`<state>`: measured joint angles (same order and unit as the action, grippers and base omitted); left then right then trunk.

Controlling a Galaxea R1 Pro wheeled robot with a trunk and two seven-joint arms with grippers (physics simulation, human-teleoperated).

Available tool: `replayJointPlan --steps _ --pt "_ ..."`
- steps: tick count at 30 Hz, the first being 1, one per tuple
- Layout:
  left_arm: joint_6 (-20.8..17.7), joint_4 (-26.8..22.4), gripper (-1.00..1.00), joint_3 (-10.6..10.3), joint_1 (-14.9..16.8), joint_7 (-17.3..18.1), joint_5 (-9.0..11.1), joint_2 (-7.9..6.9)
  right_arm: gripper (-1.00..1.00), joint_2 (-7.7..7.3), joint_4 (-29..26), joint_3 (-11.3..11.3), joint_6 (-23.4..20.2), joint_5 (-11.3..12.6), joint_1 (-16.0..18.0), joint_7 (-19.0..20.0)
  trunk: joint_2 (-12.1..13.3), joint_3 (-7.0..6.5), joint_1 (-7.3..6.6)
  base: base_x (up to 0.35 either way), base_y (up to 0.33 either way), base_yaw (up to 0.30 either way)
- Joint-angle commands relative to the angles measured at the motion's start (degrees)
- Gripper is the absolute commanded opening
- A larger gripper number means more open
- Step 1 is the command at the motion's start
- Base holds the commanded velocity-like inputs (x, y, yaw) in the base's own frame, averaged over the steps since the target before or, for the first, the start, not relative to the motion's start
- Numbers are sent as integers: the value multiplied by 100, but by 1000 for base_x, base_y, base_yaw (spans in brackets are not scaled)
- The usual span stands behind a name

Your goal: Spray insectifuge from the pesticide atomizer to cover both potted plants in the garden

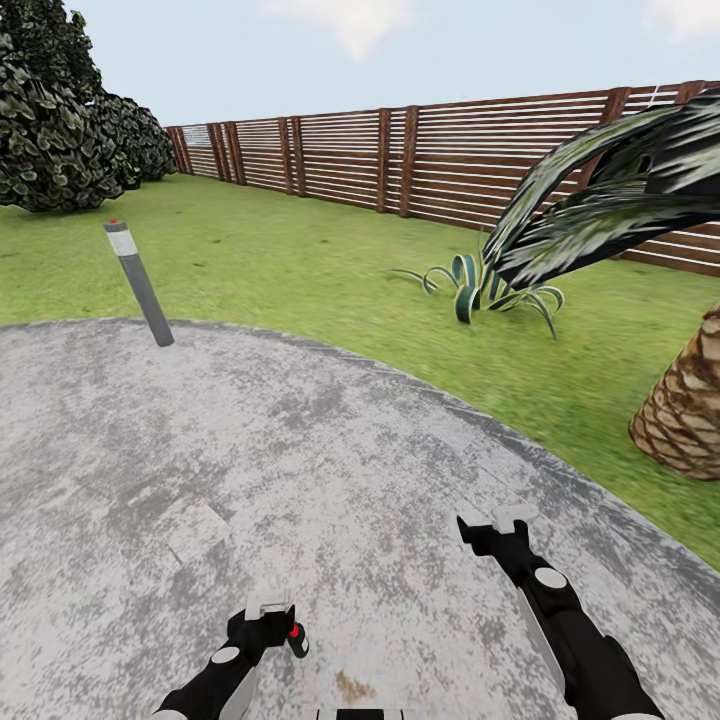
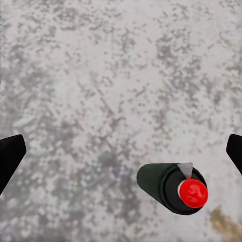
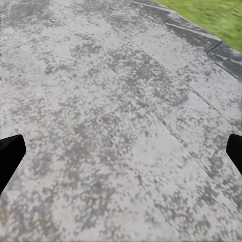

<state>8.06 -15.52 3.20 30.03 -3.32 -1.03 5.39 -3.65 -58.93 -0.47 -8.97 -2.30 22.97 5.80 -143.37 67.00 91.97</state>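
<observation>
The pesticide atomizer, a slim dark green bottle with a red tip, shows end-on over the grey paving in the left wrist view. In the head view the atomizer is a small dark shape just right of my left gripper. My left gripper is open, its fingers spread wide and not touching the bottle. My right gripper hovers open over bare paving. One potted plant, a low rosette of green pale-edged leaves, sits on the lawn ahead to the right; its pot is hidden.
I stand on the round grey patio. A grey bollard lamp rises at its far left edge. A scaly palm trunk and drooping frond are at the right. Lawn, dark bushes and a slatted wood fence lie beyond.
</observation>
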Motion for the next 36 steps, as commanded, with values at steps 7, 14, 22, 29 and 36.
replayJointPlan --steps 7,14,22,29,36 --pt "24 2 100 32 2 -2 -11 -6 100 2 -16 -5 -31 -25 -1 26 -2 5 -1 0 0 0" --pt "28 -3 100 32 2 -2 -11 -11 100 4 -13 -4 -26 -25 -2 26 -2 5 -1 0 0 8" --pt "29 -34 100 32 1 -2 -11 -12 100 4 -13 3 -26 -25 -3 26 -2 5 -1 0 0 185" --pt "29 -40 100 32 3 1 -14 -12 100 4 -13 1 -26 -25 -1 26 -2 5 -1 0 -107 269" --pt "29 -56 100 31 0 -2 -11 -12 100 4 -13 -4 -26 -25 -1 26 -2 5 -1 0 -223 276"
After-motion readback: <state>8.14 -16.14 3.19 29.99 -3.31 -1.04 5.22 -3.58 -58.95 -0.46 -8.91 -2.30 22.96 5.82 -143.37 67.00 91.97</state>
